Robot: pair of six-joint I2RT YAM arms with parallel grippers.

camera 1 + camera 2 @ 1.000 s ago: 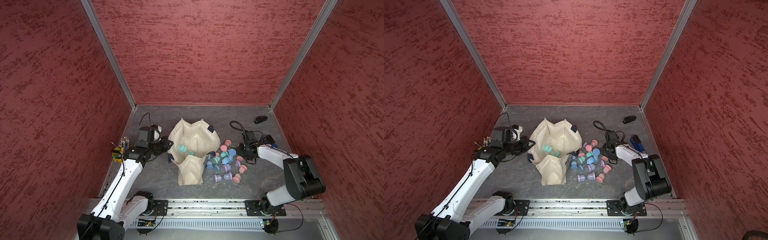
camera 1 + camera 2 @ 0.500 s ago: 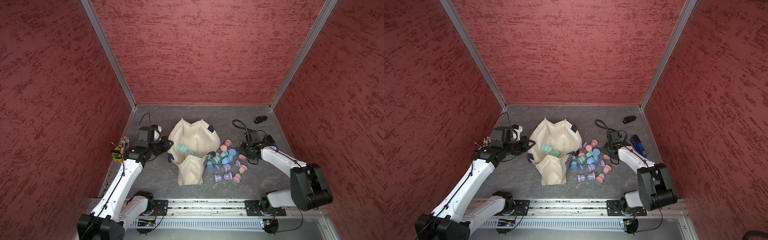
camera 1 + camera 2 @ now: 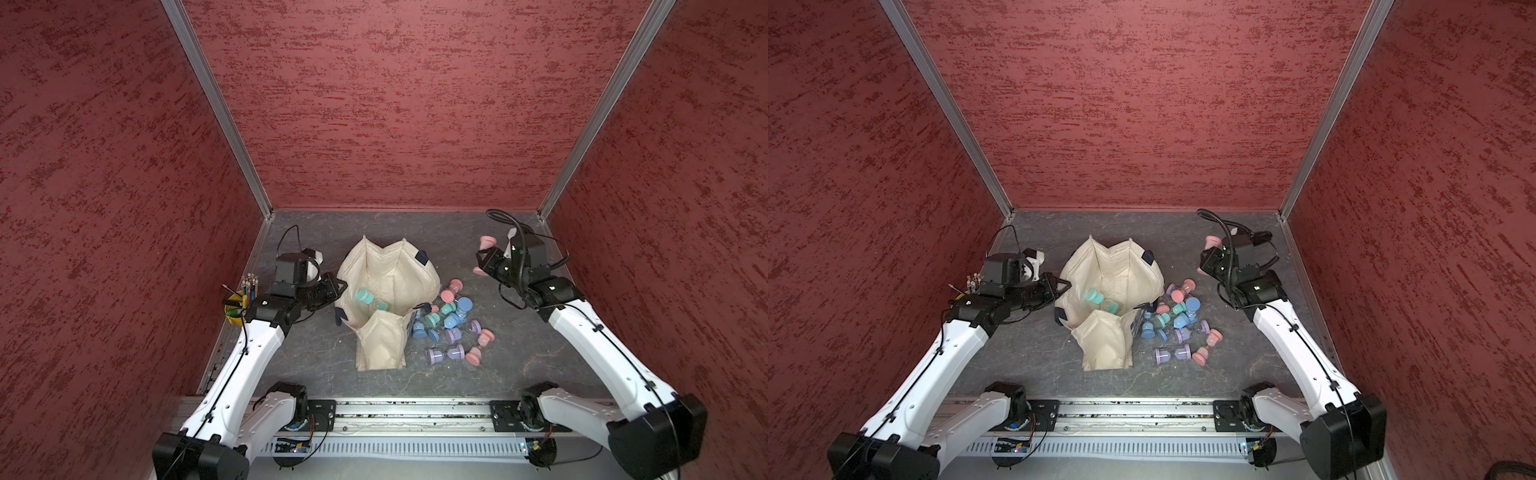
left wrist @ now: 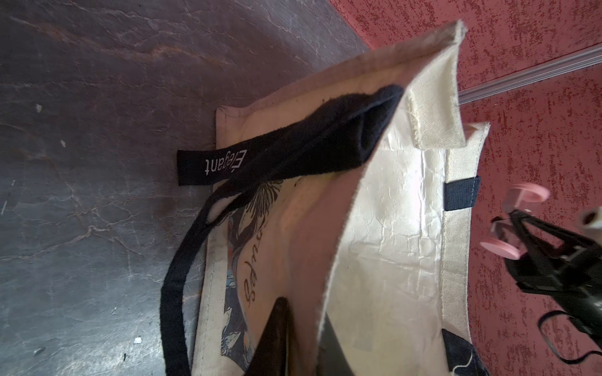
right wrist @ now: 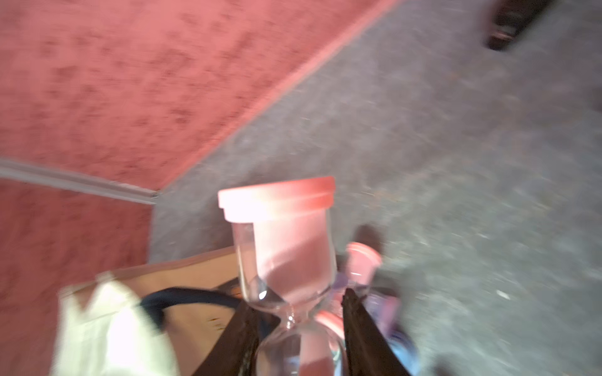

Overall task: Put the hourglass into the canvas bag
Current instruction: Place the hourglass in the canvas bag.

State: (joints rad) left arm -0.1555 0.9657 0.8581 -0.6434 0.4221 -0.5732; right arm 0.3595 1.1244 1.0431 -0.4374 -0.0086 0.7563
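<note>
**Grey marbled surface** (image 3: pixel 316 357), walled in red, seen in both top views. At its centre stands the large cream-white canvas bag (image 3: pixel 390 266) with dark navy strap tabs, its mouth facing upward. A teal-capped hourglass (image 3: pixel 365 296) already lies inside.

The left fingers (image 4: pixel 277 325) are almost closed on the bag's rim on the left arm's side, with the canvas edge passing between them. This apparently keeps the soft mouth spread so that a drop goes in cleanly.

Just beside the bag, on the right arm's side, lies a loose heap of small pastel hourglasses (image 3: pixel 451 322) awaiting transfer.

The pink-capped glass hourglass (image 5: pixel 283 241) of the present step is off the surface, well apart from the bag and toward the back corner. The right fingers (image 5: pixel 365 332) are closed on its narrow waist, where the wide caps on either side keep it from slipping through.
</note>
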